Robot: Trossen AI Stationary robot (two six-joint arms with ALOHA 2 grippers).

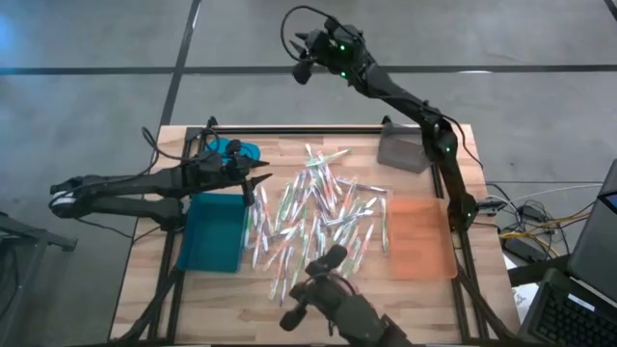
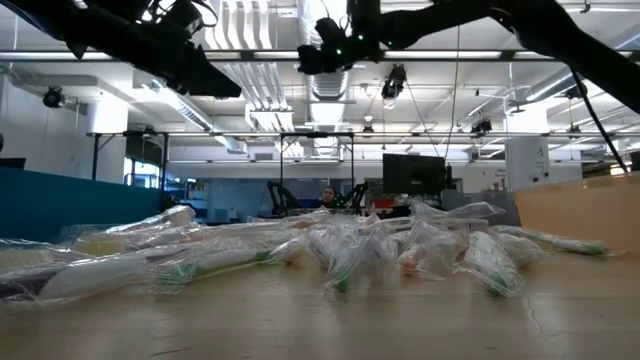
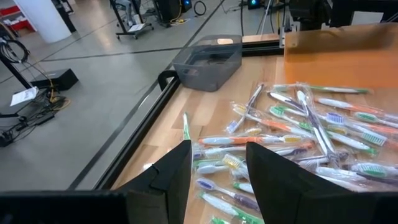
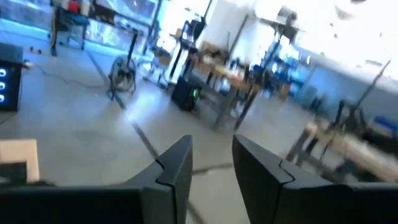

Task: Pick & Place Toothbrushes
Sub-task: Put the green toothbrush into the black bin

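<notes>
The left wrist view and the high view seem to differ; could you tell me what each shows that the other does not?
Only the left wrist view shows the colours of single brush heads and, beyond the table, a folded paper on the floor. Only the high view shows the teal tray, the right gripper raised beyond the table's far edge, and the left gripper beside the pile. Both show the toothbrushes, the grey tray and the orange tray.

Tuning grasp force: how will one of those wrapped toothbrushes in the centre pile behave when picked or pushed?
The toothbrushes look thin and small beside the teal tray, so probably light and fairly stiff. The clear wrappers seen in the low view look crinkly and glossy, so a pinch may slip. They lie overlapping in a loose pile, so pushing or lifting one will likely drag its neighbours.
</notes>
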